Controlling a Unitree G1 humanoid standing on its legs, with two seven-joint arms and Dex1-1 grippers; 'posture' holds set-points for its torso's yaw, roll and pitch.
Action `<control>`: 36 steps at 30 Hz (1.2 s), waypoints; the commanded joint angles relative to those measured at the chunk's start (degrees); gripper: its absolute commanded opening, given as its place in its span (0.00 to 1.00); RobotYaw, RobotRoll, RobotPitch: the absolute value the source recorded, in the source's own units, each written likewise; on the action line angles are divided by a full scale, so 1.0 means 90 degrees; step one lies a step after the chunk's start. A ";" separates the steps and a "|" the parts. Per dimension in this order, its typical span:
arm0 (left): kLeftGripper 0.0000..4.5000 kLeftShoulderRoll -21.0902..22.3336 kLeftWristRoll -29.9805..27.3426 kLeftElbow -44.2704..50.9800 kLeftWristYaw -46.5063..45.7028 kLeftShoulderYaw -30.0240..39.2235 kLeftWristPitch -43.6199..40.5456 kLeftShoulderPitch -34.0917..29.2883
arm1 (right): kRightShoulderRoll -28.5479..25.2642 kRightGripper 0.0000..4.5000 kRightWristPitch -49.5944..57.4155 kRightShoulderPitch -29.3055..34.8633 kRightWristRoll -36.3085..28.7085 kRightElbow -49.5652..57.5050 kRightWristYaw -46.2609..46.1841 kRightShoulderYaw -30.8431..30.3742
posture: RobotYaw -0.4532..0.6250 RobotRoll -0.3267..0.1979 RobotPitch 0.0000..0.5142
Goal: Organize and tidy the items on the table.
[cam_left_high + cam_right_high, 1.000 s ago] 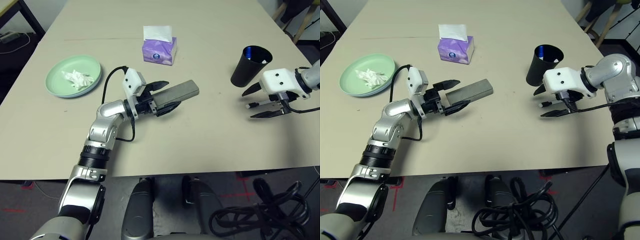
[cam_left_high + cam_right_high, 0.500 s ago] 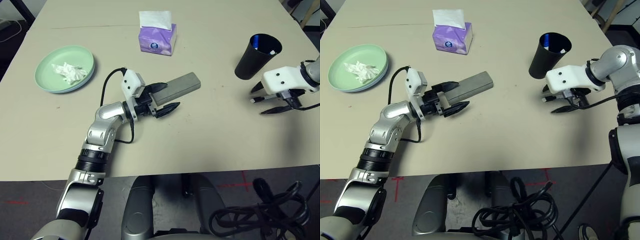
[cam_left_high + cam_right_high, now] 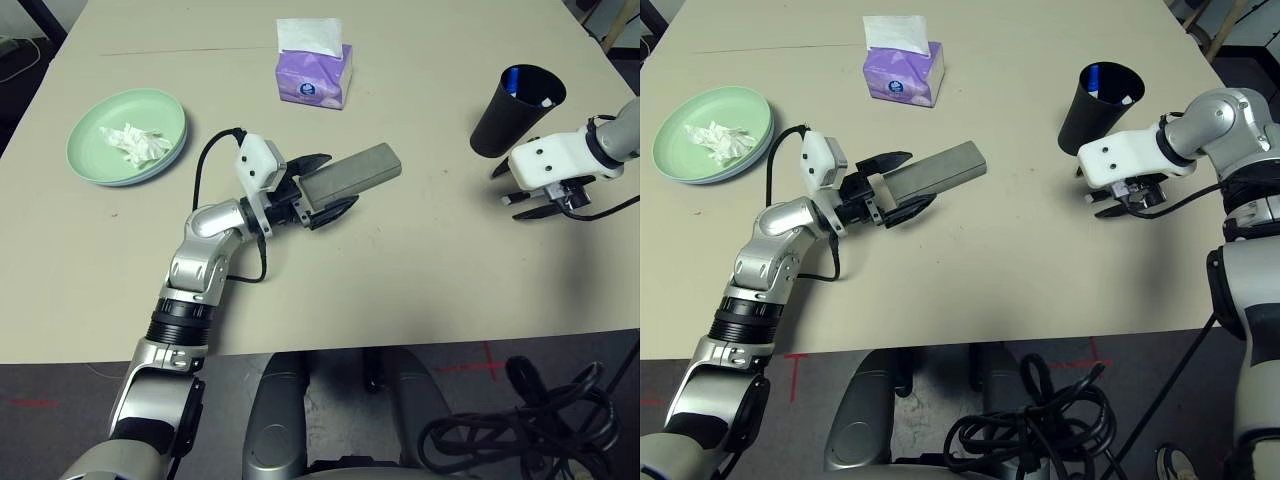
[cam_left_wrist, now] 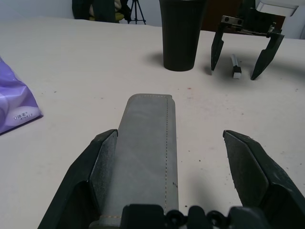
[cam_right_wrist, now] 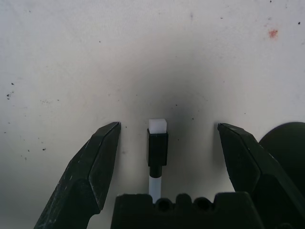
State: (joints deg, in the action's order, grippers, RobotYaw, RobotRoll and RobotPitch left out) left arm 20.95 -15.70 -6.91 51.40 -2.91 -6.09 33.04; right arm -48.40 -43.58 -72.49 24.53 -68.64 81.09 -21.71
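A grey glasses case (image 3: 350, 172) lies on the table (image 3: 420, 270) near the middle. My left gripper (image 3: 338, 182) is open around its near end. In the left wrist view the case (image 4: 145, 143) rests against one finger, with a gap to the other. Next to the black cup with a blue pen in it, my right gripper (image 3: 515, 192) points down, open, straddling a thin white stick (image 5: 157, 138) with a black band. The stick lies flat on the table, touched by neither finger. A crumpled white tissue (image 3: 133, 142) sits in the light-green plate (image 3: 127, 170) at the far left.
A purple tissue box (image 3: 313, 75) stands at the back, behind the case. The cup holds something white at its rim (image 3: 543, 100). The table's front edge runs just below my left forearm, with cables on the floor beyond it.
My left gripper has barely moved, with the case still between its fingers. My right gripper has tipped downward over the stick and drawn a little nearer the cup. The camera shifted early on.
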 commanded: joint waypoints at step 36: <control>1.00 0.0046 0.0047 -0.0393 0.0056 -0.0043 0.0184 0.0261 | -0.0003 0.00 0.0287 -0.0407 -0.0202 -0.0173 0.1121 0.0143 | 0.51 0.62 0.52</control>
State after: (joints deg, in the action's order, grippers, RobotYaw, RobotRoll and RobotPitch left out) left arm 21.28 -15.61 -9.60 51.33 -2.92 -5.09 35.71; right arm -46.58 -41.56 -75.44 23.68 -70.46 90.41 -21.64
